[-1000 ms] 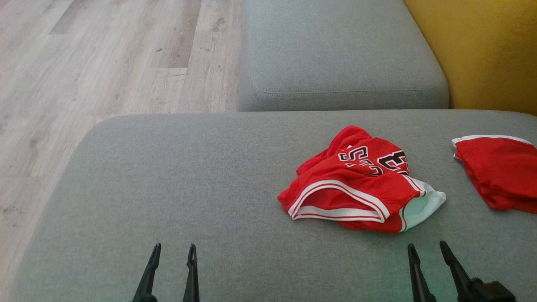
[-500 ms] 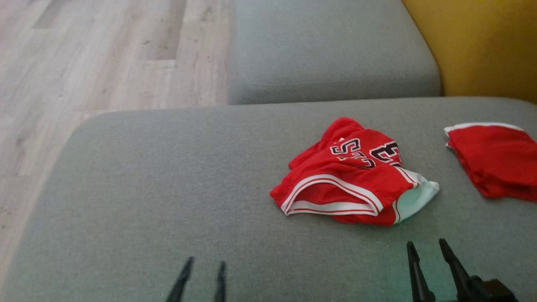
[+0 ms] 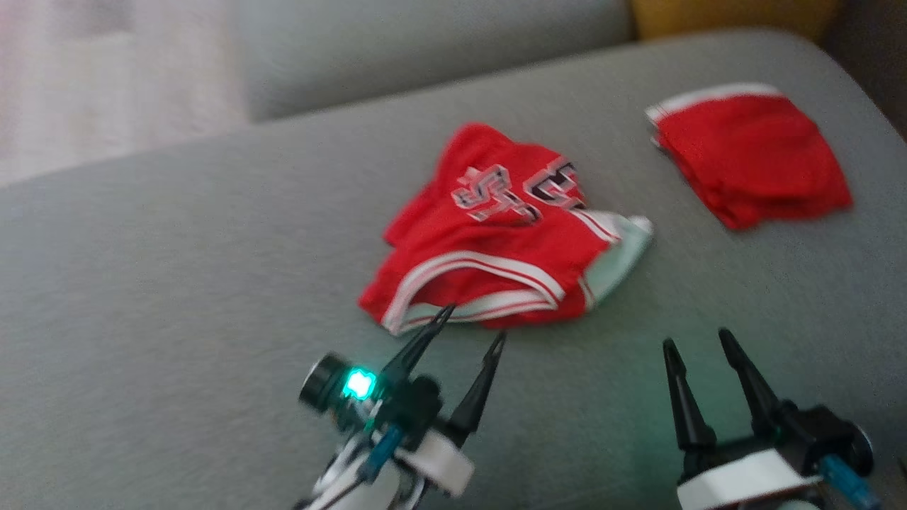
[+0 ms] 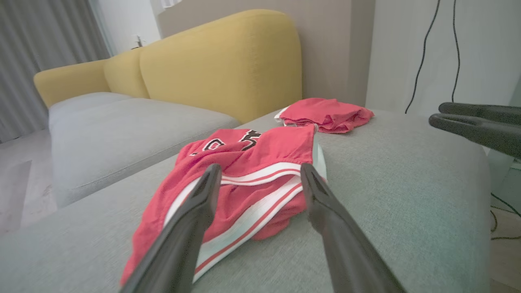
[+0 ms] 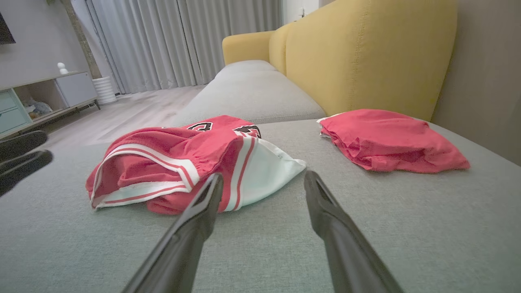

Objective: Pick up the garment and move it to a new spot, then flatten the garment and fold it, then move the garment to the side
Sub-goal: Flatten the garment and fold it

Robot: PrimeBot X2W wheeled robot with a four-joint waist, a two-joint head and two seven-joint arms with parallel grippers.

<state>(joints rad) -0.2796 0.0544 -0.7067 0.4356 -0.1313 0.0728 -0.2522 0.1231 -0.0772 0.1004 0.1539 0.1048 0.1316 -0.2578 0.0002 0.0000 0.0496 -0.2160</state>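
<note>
Closest to the robot are its two hands. The left gripper [image 3: 473, 324] has its two dark fingers spread apart, with nothing between them. A small green light [image 3: 359, 384] shines on its wrist. Its finger tips are right at the near edge of the garment, but I can't tell if they touch the cloth. The right gripper [image 3: 696, 338] sits beside it, over bare grey seat, a little short of the garment. Its fingers are spread apart too and hold nothing.

Next comes the garment [image 3: 489, 262]. It is red with white stripes and a white bit on its right side. It has black and white letters or numbers on top. It lies in a rumpled heap near the middle of the big grey cushion [image 3: 177, 283], not flat and not folded.

Further back and to the right is another red cloth [image 3: 751, 159] with a white edge. It lies in a neater pile on the same cushion, apart from the garment and near the far corner.

Behind that is a second grey seat cushion [image 5: 252, 89]. A yellow sofa back [image 5: 366, 53] stands along the right side. Past the sofa I see a pale wood floor [image 5: 134, 110], long grey curtains [image 5: 163, 40] and a low cabinet [image 5: 40, 97] by the wall.
</note>
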